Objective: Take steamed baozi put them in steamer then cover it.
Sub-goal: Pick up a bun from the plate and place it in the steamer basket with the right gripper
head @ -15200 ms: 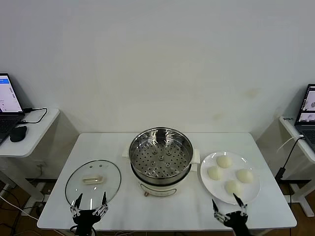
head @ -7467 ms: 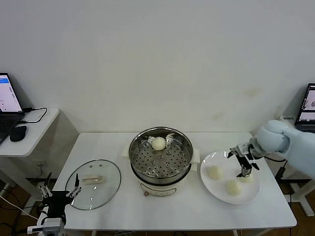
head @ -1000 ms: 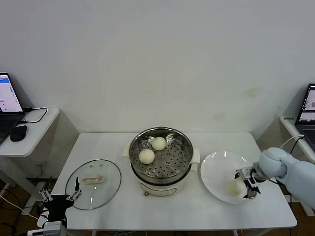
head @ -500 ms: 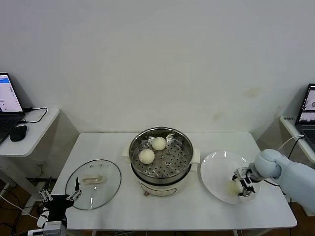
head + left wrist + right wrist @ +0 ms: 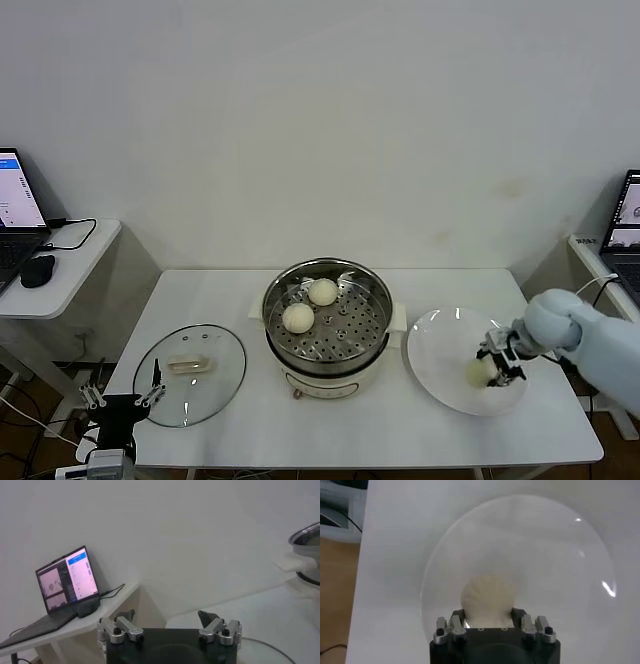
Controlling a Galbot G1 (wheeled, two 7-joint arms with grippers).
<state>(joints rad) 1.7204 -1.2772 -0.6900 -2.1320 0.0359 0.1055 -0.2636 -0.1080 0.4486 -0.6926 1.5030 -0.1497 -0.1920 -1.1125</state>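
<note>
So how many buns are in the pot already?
Two baozi sit in the steamer. The right gripper has its jaws around one bun on the plate. The cover lies on the table; the left gripper waits near it.

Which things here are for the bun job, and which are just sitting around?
For the job:
- baozi in the right tool, on the plate
- two baozi in the steamer
- steamer
- glass cover, lying on the table
- right tool

Just sitting around:
- left tool, waiting near the table's front-left corner
- laptop and mouse on the side desk
</note>
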